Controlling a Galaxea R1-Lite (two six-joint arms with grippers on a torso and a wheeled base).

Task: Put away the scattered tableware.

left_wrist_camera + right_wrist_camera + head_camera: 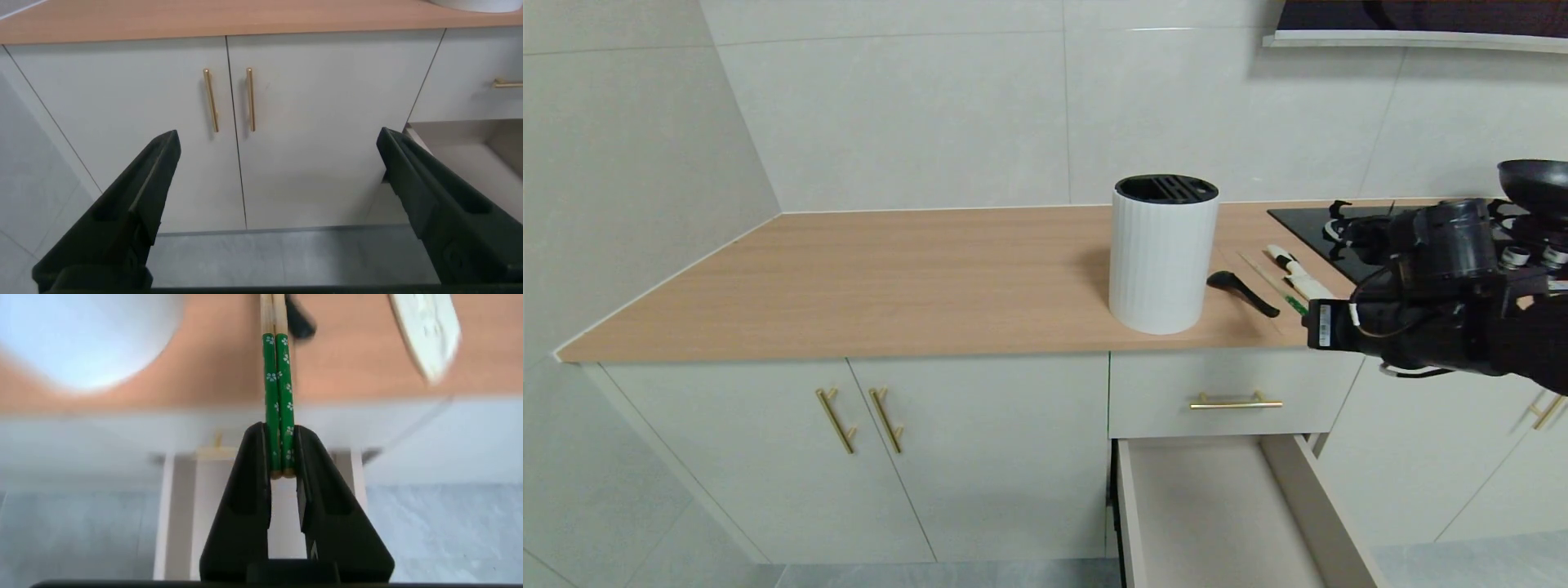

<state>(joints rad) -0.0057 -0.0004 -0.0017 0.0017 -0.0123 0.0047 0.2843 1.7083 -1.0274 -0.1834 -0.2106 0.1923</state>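
I am pinching the chopsticks (pixel 275 367) by their green ends, right at the front edge of the bench (pixel 890 278). In the right wrist view they are running straight up the middle of the frame, in line with the right gripper (pixel 282 449), whose fingers are pressing on them from both sides. The white slotted holder (pixel 1162 253) is standing just left of them in the head view, with a black spoon (pixel 1241 290) lying between. As I am judging it, the pair needs lifting and tipping upright before going leftward into the holder. The left gripper (pixel 278 143) is hanging low before the cabinet doors (pixel 245 147), fingers spread wide, well apart from all this.
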